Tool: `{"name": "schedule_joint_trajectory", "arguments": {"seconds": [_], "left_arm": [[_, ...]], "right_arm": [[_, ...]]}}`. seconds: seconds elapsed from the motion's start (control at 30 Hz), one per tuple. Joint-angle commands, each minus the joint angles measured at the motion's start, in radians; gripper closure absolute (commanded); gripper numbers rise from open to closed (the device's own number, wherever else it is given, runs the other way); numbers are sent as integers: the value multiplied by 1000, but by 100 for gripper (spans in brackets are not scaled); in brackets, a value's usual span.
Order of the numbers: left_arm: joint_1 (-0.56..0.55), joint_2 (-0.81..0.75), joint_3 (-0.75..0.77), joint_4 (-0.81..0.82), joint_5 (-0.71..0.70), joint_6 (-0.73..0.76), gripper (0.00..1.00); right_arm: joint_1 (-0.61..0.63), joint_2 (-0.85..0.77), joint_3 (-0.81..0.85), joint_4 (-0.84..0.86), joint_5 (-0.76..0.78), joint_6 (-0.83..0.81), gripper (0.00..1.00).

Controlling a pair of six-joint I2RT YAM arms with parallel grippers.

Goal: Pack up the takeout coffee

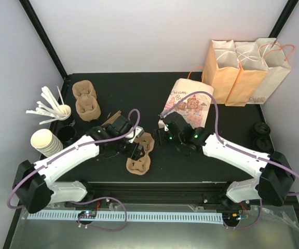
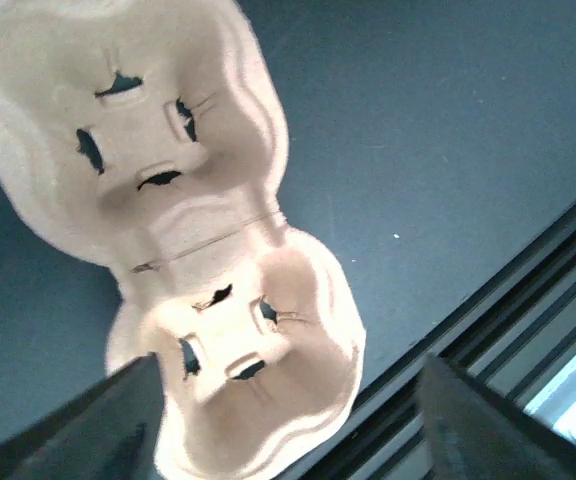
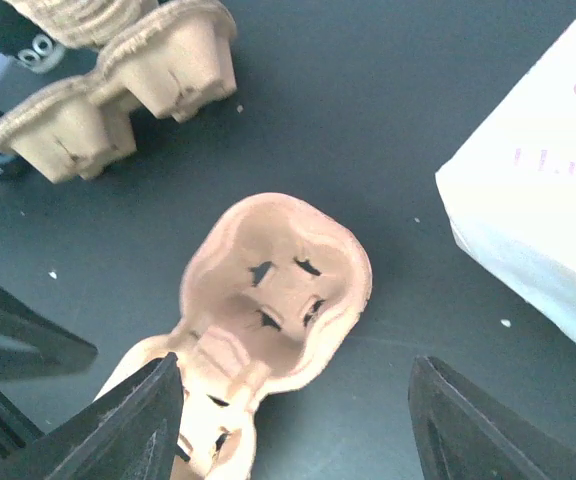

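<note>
The takeout coffee (image 1: 261, 129) stands well right of the left gripper (image 2: 288, 420) and right gripper (image 3: 293, 400), both parted and empty above the pulp cup carrier (image 1: 140, 155); the right arm is nearer.

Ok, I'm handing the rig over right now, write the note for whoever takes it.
Left pincer: open, empty, over one end of the brown moulded-pulp two-cup carrier, which lies pockets-up at mid-front.
Right pincer: open, empty, over the carrier's other end.
White printed paper bag sits just behind the right pincer; three standing paper bags are back right.
Black lidded coffee cup: I can't pick it out for certain in these views.
Done: carrier laid out, both pockets empty.
Left, probably: cup into carrier, then into a bag.
</note>
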Motion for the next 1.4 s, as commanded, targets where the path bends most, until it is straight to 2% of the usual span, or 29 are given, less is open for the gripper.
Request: {"name": "schedule_joint_trajectory", "arguments": {"seconds": [0.0, 0.1, 0.23, 0.33, 0.37, 0.43, 0.47, 0.53, 0.63, 0.73, 0.93, 1.03, 1.17, 1.37], "left_arm": [[-43, -22, 46, 40, -54, -55, 15], [-32, -97, 75, -4, -176, -95, 3], [38, -207, 47, -8, -250, -158, 2], [132, -285, 3, -6, -232, -189, 2], [170, -308, -13, -6, -219, -192, 2], [231, -351, -41, 3, -182, -180, 2], [248, -373, -49, 9, -168, -167, 2], [263, -408, -52, 8, -165, -155, 2], [268, -441, -36, 0, -192, -137, 2], [272, -450, -3, -26, -238, -141, 1], [278, -463, 14, -51, -255, -131, 1], [280, -463, 13, -52, -259, -131, 1], [282, -461, 17, -46, -255, -133, 1], [284, -463, 20, -53, -261, -125, 1]], "right_arm": [[-3, -35, -23, -27, -11, -77, 35], [-3, -54, -58, 53, -71, -159, 32], [-1, -6, -44, 106, -139, -289, 21], [2, 50, -10, 73, -225, -433, 19], [4, 63, 2, 58, -305, -489, 18], [26, 100, 47, -4, -387, -611, 10], [49, 132, 81, -58, -372, -663, 6], [101, 218, 157, -164, -303, -756, 5], [133, 343, 264, -279, -229, -807, 5], [148, 417, 307, -275, -98, -761, 8], [171, 481, 316, -260, -70, -746, 8], [188, 515, 302, -239, -1, -756, 8], [190, 547, 306, -221, 1, -763, 13], [192, 596, 338, -232, 3, -755, 34]]}}
